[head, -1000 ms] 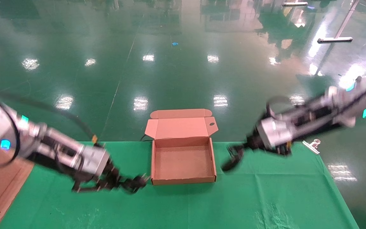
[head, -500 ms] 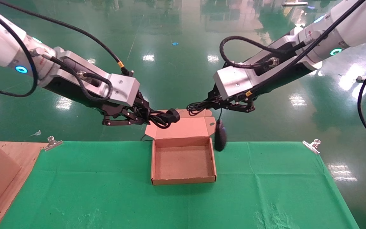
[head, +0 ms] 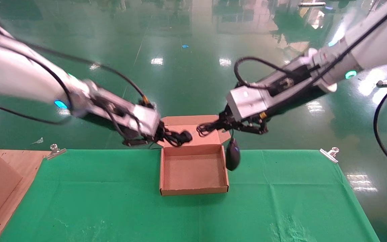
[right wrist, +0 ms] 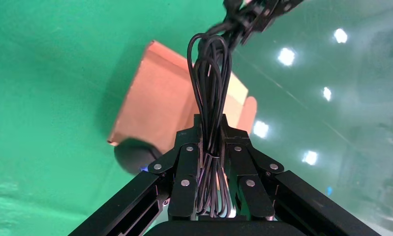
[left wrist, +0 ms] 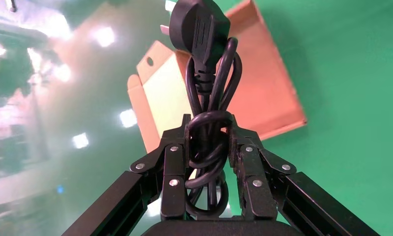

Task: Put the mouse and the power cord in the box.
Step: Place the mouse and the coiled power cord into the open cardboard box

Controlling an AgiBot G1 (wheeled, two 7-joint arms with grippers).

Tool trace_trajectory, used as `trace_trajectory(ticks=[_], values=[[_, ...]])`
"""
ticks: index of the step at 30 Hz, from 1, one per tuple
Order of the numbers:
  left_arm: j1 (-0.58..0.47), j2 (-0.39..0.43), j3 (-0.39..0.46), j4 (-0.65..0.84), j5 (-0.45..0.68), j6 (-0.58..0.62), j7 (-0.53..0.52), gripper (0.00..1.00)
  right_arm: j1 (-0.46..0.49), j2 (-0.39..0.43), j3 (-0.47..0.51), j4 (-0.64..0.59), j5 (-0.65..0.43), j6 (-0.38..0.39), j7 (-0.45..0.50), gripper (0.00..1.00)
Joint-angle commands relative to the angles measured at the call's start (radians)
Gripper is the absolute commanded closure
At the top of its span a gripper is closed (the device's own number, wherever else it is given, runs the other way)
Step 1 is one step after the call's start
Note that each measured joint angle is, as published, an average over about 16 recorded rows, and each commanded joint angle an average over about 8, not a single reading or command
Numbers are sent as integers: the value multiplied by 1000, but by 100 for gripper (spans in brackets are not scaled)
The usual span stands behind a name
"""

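Two arms are hanging over the green tablecloth [head: 113,208], meeting above the open cardboard box [head: 194,190] sitting mid-table with its lid [head: 197,132] flipped back at 12 o'clock. The left gripper [head: 161,136] is clamping tight on the coiled power cord [left wrist: 209,123], plug [head: 184,136] poking over the lid. The right gripper [head: 225,125] is pinching the mouse's bundled cable [right wrist: 211,88], with the mouse [head: 232,154] dangling just off the box's 3 o'clock wall.

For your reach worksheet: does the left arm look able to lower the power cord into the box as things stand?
Probably yes: the left hand grips the power cord above the box, whose lid stands open.
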Motion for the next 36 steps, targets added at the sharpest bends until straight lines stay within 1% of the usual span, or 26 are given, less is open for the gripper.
trace_trajectory(ticks=[1, 4, 10, 15, 19, 20, 21, 27, 28, 29, 36], values=[[40, 9, 2, -14, 3, -50, 28, 100, -14, 7, 1, 9, 5, 0, 3, 100], [117, 16, -14, -52, -31, -151, 35, 100, -48, 27, 2, 15, 10, 3, 2, 100], [297, 26, -39, -182, -132, -409, 67, 100, -113, 67, 8, 21, 22, 13, -10, 100], [429, 30, 0, -296, -213, -573, 73, 100, -150, 99, 13, 21, 30, 23, -29, 100], [490, 30, 61, -344, -275, -635, 27, 100, -164, 121, 16, 12, 34, 31, -47, 100], [499, 30, 79, -351, -287, -643, 13, 97, -165, 125, 17, 8, 34, 33, -51, 100], [506, 29, 98, -358, -298, -650, -1, 90, -166, 129, 18, 4, 35, 35, -56, 100], [515, 26, 195, -386, -345, -672, -57, 15, -165, 139, 19, -25, 35, 46, -82, 100], [514, 26, 208, -389, -352, -676, -61, 6, -164, 139, 19, -30, 35, 47, -86, 100], [512, 25, 221, -391, -360, -680, -66, 0, -164, 139, 19, -35, 35, 47, -90, 100], [501, 24, 294, -398, -412, -709, -84, 0, -161, 130, 19, -62, 36, 43, -112, 100]])
